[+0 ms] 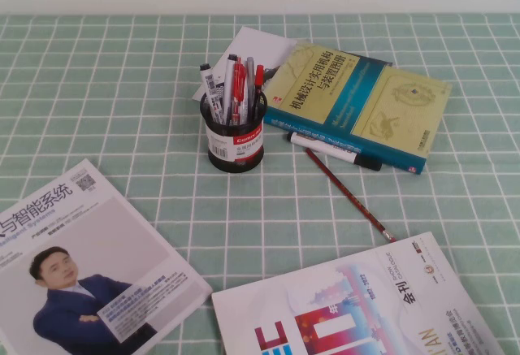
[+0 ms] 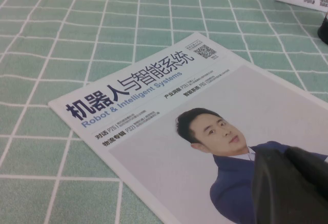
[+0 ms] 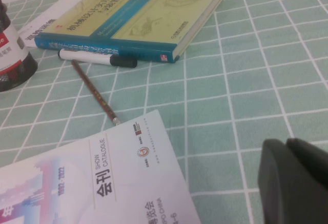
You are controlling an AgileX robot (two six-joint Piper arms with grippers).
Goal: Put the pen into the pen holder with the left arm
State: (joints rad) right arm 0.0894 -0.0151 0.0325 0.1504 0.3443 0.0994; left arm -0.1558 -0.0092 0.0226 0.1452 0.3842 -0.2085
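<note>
Left gripper (image 2: 292, 183) hangs over a magazine (image 2: 154, 96), jaws pressed together; right gripper (image 3: 294, 178) parked, jaws also shut. Best spread wide, then pinch the pen (image 1: 349, 195) mid-shaft, clear of the marker (image 1: 333, 151), before heading to the pen holder (image 1: 234, 140).

The thin dark red pen (image 1: 349, 194) is lying partly hidden beneath the white black-capped marker (image 1: 333, 151). Frame edges are cropping the black left gripper (image 2: 292, 188), the black right gripper (image 3: 294, 180) and the black mesh pen holder (image 3: 13, 55).
</note>
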